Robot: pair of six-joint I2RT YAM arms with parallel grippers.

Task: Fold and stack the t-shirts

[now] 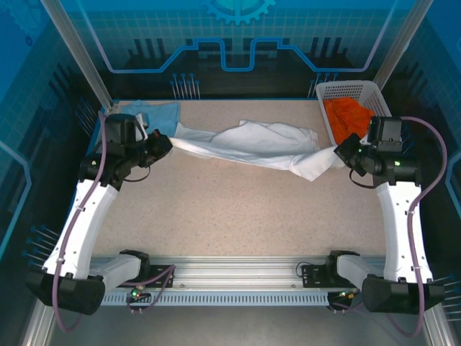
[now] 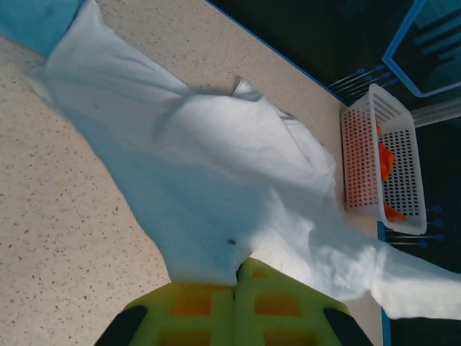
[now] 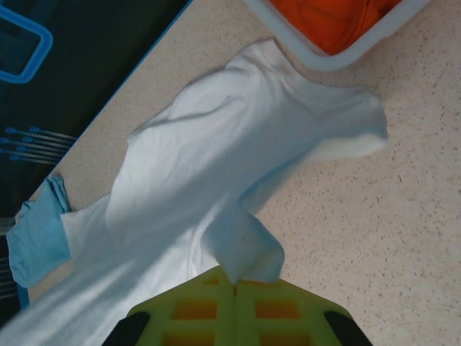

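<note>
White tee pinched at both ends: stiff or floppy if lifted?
Likely floppy: the white t-shirt sags and bunches between the left claw and right claw. Probably light, since small pinches hold it. Loose folds may drag on the table.

The large t-shirt (image 1: 259, 144) lies stretched across the far half of the tabletop (image 1: 238, 216), its left end at the left gripper (image 1: 162, 146) and its right end at the right gripper (image 1: 338, 151). The second t-shirt (image 1: 157, 115) lies in the far left corner, touching its left end. The basket (image 1: 346, 84) stands in the far right corner with a cloth (image 1: 349, 114) in it.
</note>
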